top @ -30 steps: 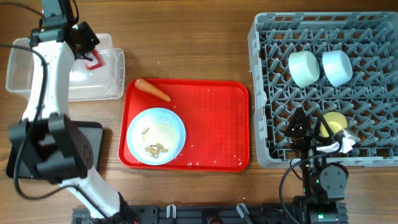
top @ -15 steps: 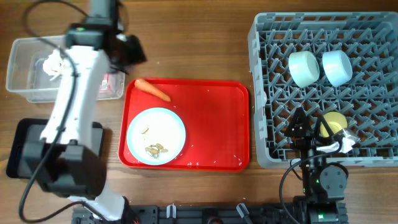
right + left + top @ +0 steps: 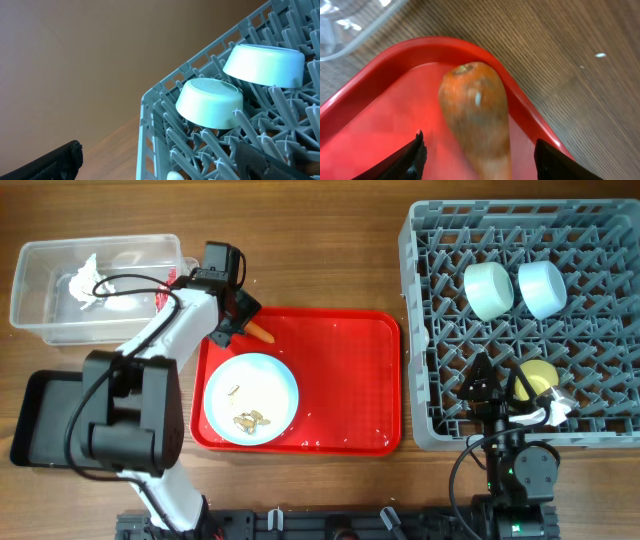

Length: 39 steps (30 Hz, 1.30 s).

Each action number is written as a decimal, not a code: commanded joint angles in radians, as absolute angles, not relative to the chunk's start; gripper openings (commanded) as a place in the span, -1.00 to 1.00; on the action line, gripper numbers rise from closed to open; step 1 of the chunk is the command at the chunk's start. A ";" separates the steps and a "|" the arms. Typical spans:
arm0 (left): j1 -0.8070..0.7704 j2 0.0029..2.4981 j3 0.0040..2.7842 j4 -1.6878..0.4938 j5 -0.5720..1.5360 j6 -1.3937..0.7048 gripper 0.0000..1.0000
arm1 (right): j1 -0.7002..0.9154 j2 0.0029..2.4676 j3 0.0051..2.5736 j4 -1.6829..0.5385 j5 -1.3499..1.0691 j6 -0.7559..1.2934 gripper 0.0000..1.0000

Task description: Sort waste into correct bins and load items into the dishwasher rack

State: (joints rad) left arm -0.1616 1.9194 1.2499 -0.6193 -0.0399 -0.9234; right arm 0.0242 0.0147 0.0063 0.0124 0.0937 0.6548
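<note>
- At the far left corner of the red tray (image 3: 350, 370), the orange carrot piece (image 3: 475, 110) lies just inside the raised rim, with its stem end toward the corner.
- Over it hangs the left gripper (image 3: 479, 144). Its jaws stand wide, one finger on each side of the carrot. Neither touches it, and nothing is held.
- Beyond this rim comes a narrow strip of bare tabletop (image 3: 320, 240), then the clear tub (image 3: 30, 320). The tub holds the white tissue (image 3: 85, 280) and the red-and-white wrapper (image 3: 165, 302).
- On the tray, the round pale blue plate (image 3: 251, 385) with brownish scraps (image 3: 250, 419) sits near the left rim. The right half of the tray is free.
- Partly under the left arm, the black tray (image 3: 40, 420) lies at the front left.
- At the front edge of the dishwasher rack (image 3: 412, 330), the right gripper (image 3: 157, 150) has its jaws fully apart and empty. It is just beside the yellow cup (image 3: 540, 375).
- The mint green bowl (image 3: 488, 289) and the light blue bowl (image 3: 541, 287) stand side by side farther back in the rack.
</note>
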 commanded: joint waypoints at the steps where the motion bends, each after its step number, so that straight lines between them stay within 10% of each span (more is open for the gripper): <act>1: -0.157 1.981 1.242 -0.606 -0.058 -0.951 0.29 | 0.020 0.007 0.005 0.016 0.081 0.665 1.00; 6: -0.149 1.968 1.255 -0.608 -0.053 -0.946 -0.20 | 0.020 0.007 0.005 0.016 0.081 0.666 1.00; 19: -0.131 1.528 1.382 -0.647 -0.130 -0.789 -0.20 | 0.020 0.007 0.005 0.017 0.081 0.665 1.00; 29: -0.136 1.844 1.294 -0.699 -0.042 -0.876 0.33 | 0.020 0.007 0.005 0.016 0.081 0.666 1.00; 39: -0.138 1.996 1.294 -0.675 -0.012 -0.876 0.01 | 0.020 0.007 0.005 0.016 0.081 0.665 1.00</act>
State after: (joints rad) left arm -0.1364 1.9511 1.2984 -0.6636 -0.0185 -0.8688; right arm 0.0242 0.0147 0.0063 0.0128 0.0937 0.6548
